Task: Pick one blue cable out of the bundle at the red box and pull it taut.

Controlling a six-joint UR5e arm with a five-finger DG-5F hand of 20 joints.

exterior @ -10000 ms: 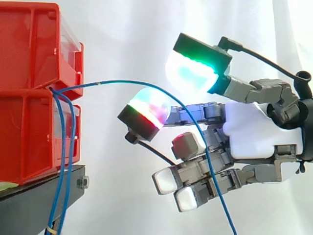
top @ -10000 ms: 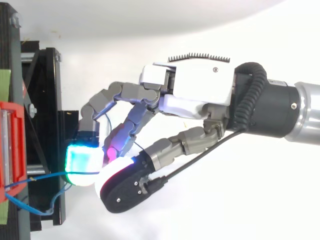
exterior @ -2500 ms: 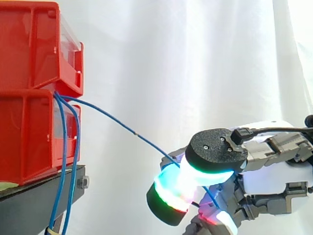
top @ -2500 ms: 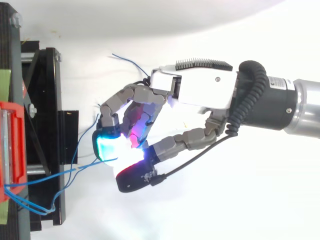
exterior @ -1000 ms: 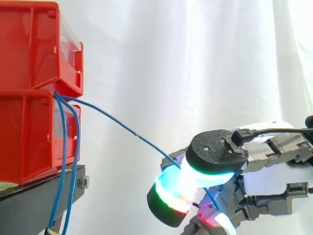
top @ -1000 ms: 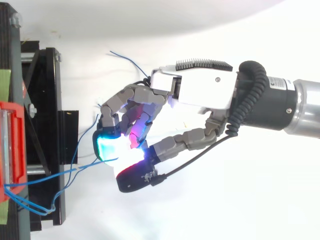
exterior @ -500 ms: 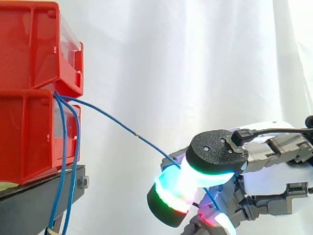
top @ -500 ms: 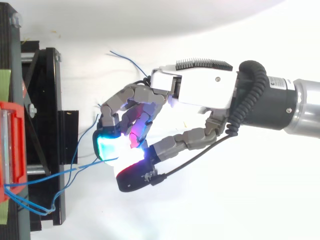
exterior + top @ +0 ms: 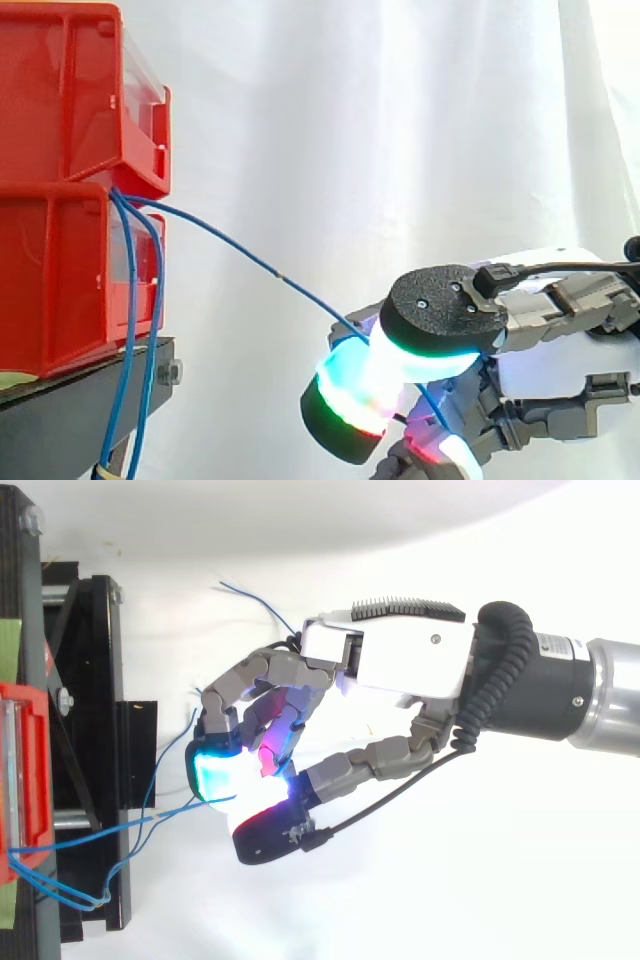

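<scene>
The hand point(image 9: 400, 670) pinches one blue cable point(image 9: 250, 260) between its curled, glowing fingertips point(image 9: 220, 775); from there the cable runs nearly straight, up and away to the red box point(image 9: 60, 270)

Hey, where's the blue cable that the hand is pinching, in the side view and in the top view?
Side view: the blue cable slopes from between the red bins at upper left down to the hand at lower right.
Top view: it runs from the lower left edge rightward to the hand at centre.
Shared landmark: the red bins, where the cable starts.
</scene>
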